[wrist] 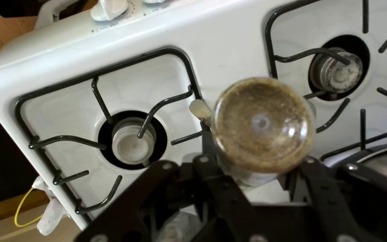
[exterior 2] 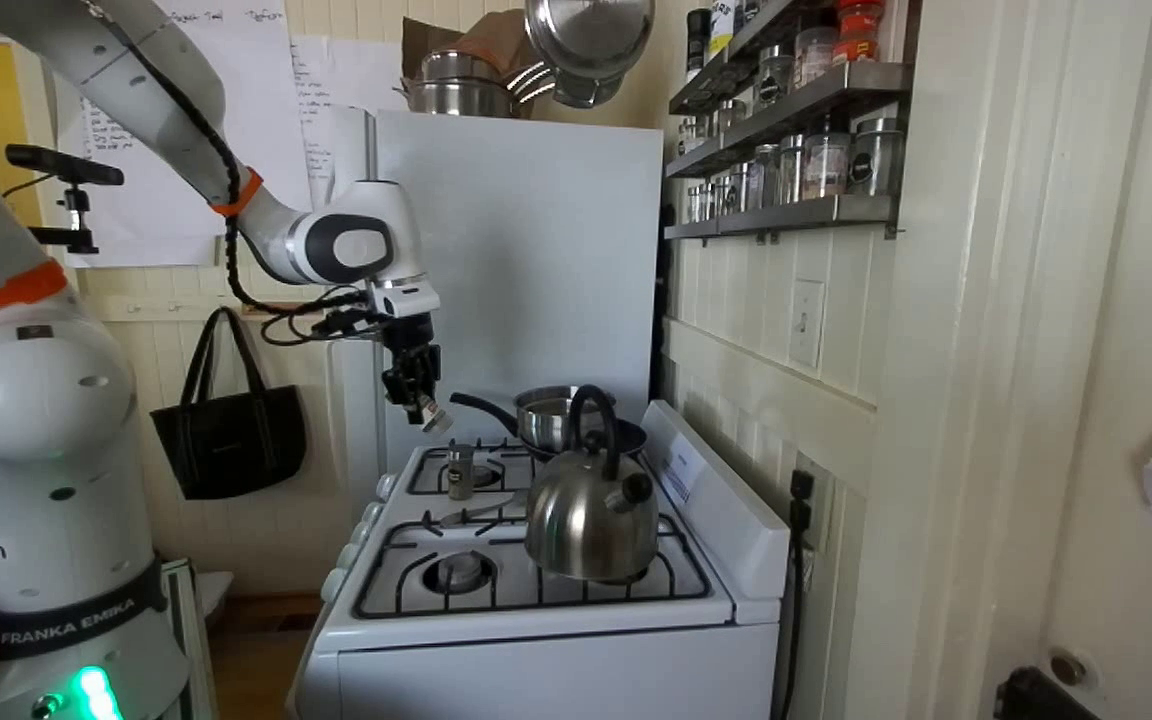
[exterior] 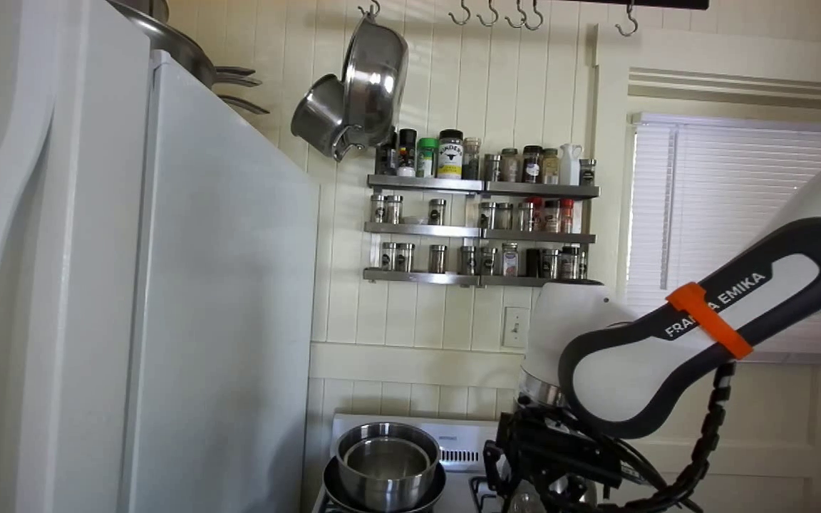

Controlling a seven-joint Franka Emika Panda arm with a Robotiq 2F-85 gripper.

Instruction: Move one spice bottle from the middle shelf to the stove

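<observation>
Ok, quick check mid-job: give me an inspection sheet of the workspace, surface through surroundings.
Surface: stove, white top with black grates.
Job's things: bottle held tilted above the stove, not set down; middle shelf holds other jars.
Clutter: on the stove, kettle, pot in a dark pan, upright jar and spoon-like utensil, partly hidden behind the bottle in the wrist view.
Gripper: closed on the bottle.
Cables: black cable hangs under the arm; wall cord runs down beside the stove.
Surroundings: fridge next to the stove; hanging pans higher up; window blind.
</observation>
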